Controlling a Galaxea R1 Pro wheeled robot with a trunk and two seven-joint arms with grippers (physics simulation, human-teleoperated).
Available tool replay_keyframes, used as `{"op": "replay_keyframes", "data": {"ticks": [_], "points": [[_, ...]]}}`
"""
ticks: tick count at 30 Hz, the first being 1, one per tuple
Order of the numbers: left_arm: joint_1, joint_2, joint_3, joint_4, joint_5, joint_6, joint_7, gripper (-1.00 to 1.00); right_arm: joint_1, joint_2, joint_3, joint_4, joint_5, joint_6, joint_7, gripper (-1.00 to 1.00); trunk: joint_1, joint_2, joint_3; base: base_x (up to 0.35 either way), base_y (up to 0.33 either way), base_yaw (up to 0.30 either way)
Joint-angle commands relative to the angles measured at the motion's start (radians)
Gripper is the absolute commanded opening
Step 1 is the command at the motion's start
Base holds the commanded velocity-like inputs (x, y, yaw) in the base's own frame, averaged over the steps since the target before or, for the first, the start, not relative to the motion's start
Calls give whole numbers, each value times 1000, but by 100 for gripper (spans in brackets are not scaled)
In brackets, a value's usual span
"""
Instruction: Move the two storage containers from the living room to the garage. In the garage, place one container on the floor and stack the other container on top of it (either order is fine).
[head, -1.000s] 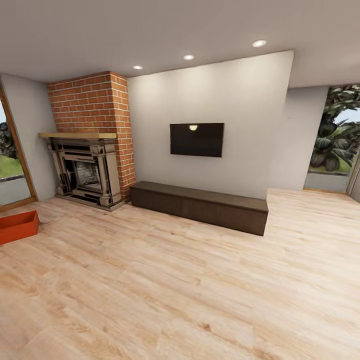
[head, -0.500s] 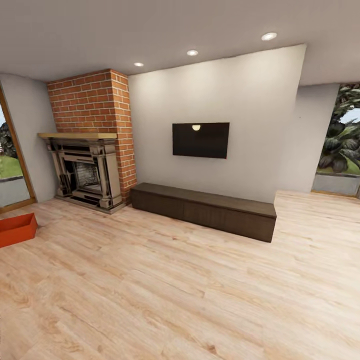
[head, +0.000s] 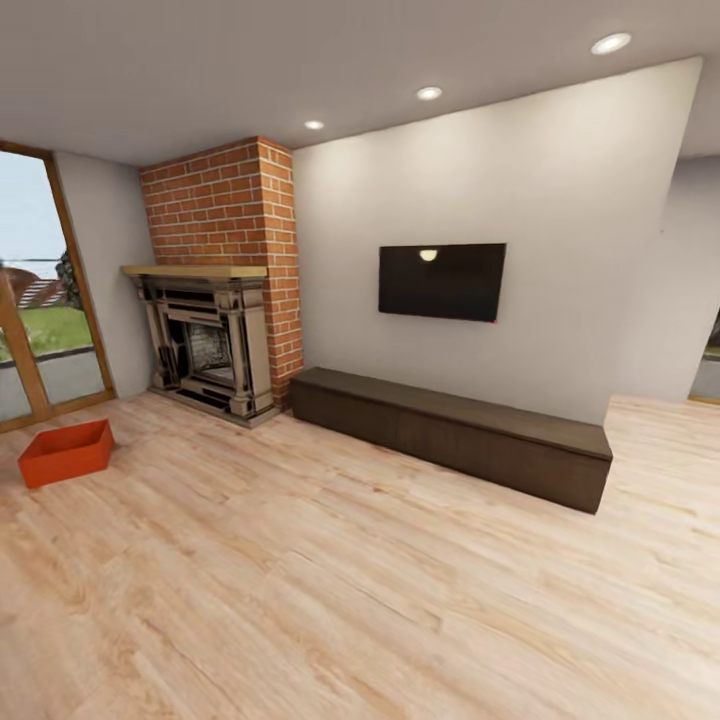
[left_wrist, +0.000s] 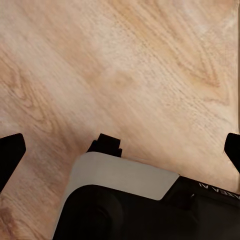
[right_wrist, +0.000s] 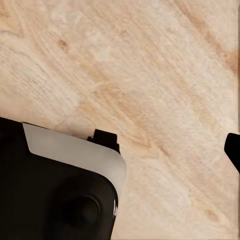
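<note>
Storage container (head: 66, 452) on wood floor (head: 360, 600) by fireplace (head: 208, 345) — well apart from left gripper (left_wrist: 120, 150), fingers spread, empty — right gripper's state unclear

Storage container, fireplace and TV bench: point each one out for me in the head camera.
storage container (head: 66, 453): head view, on its orange-red front wall.
fireplace (head: 208, 340): head view, on the surround beside the dark firebox opening.
TV bench (head: 455, 418): head view, on its dark top surface.
</note>
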Motion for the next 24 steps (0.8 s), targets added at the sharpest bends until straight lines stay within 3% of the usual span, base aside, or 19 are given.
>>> {"op": "replay_keyframes", "data": {"ticks": [1, 20, 24], "points": [[-1, 0, 1, 0, 4, -1, 3, 100, -1, 0, 5, 2, -1, -5, -1, 100, 1, -1, -1, 321, 0, 30], [-1, 0, 1, -1, 4, -1, 3, 100, -1, 3, 19, 3, 12, -6, 0, 100, 1, -1, -1, 321, 0, 4], [-1, 0, 1, 0, 4, -1, 3, 100, -1, 1, 14, 3, 9, -6, -1, 100, 1, -1, -1, 321, 0, 192]]}}
